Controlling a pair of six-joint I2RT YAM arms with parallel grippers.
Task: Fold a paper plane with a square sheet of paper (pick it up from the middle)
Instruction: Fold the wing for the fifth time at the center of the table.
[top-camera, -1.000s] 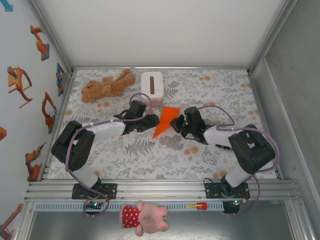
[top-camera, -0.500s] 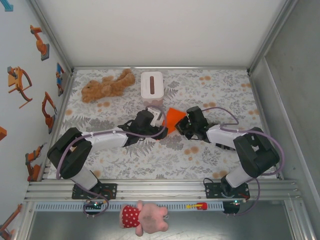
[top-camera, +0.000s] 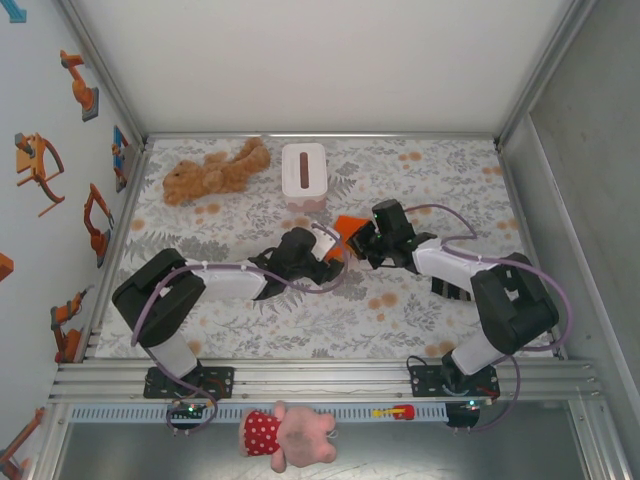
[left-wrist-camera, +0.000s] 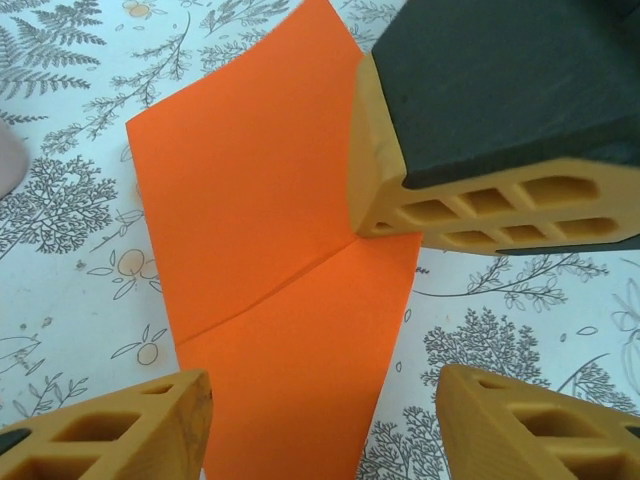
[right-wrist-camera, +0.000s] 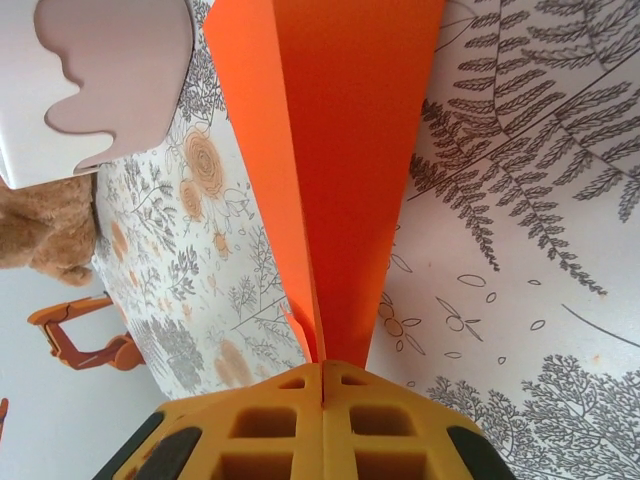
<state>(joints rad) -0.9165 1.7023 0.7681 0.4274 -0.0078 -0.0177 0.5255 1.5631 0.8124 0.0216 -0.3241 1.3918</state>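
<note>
The paper plane (left-wrist-camera: 265, 230) is bright orange paper folded into a narrow tapered shape with a diagonal crease across it. My right gripper (right-wrist-camera: 322, 372) is shut on its narrow end, and the layers fan upward from the closed fingertips (right-wrist-camera: 345, 150). In the left wrist view the right arm's fingers (left-wrist-camera: 470, 130) pinch the paper's upper right edge. My left gripper (left-wrist-camera: 325, 435) is open, its two tan fingers standing either side of the paper's lower end. From above, a small orange patch (top-camera: 348, 224) shows between the left gripper (top-camera: 330, 262) and the right gripper (top-camera: 362, 238).
A white tissue box (top-camera: 304, 170) stands just behind the paper and appears at the upper left of the right wrist view (right-wrist-camera: 100, 70). A brown teddy bear (top-camera: 215, 170) lies at the back left. A pink plush toy (top-camera: 290, 435) sits beyond the front rail. The floral tablecloth (top-camera: 430, 310) covers the table.
My left gripper has moved right and forward, up to the paper's lower end. The right gripper has shifted slightly back with the paper, so less orange shows from above.
</note>
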